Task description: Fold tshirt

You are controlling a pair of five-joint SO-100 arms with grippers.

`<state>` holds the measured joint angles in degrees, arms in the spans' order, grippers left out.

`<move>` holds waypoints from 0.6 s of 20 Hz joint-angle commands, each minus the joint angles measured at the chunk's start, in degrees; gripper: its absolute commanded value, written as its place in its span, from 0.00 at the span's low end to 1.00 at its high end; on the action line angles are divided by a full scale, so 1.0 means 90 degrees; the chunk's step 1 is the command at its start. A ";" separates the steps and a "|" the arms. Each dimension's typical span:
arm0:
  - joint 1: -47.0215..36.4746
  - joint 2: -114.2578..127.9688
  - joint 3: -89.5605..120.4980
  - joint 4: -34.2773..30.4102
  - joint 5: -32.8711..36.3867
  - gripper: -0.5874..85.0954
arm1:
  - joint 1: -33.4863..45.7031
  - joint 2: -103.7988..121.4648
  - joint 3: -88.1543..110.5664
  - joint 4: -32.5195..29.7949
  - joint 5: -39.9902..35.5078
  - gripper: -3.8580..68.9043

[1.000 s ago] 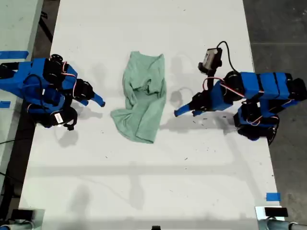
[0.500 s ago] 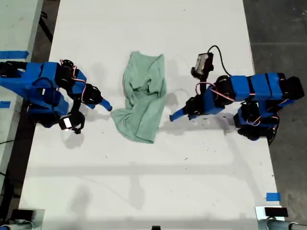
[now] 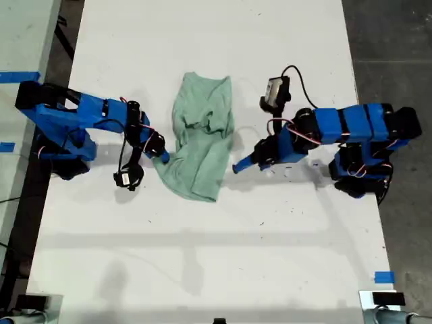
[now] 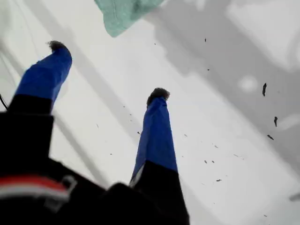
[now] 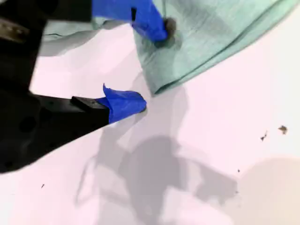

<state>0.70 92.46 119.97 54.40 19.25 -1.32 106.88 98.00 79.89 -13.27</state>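
Your second gripper (image 5: 152, 65) stood wide open, one finger on the tshirt (image 3: 201, 138) corner. Your first gripper (image 4: 110, 70) was wide open, just beside it.

No text, label, brand, number or sign is readable in any of my views right now.
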 commanded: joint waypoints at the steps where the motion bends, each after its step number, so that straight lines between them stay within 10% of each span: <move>1: -0.0146 -0.0371 -0.0186 -0.0264 0.0107 0.01 | -0.0107 0.0059 -0.0410 -0.0029 0.0020 0.48; 12: 0.0332 0.0488 -0.3057 0.3047 -0.0645 0.01 | -0.0020 0.0146 -0.0088 -0.0176 -0.0068 0.48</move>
<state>1.49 94.57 99.76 79.63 14.77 -1.67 106.88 98.00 79.89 -13.27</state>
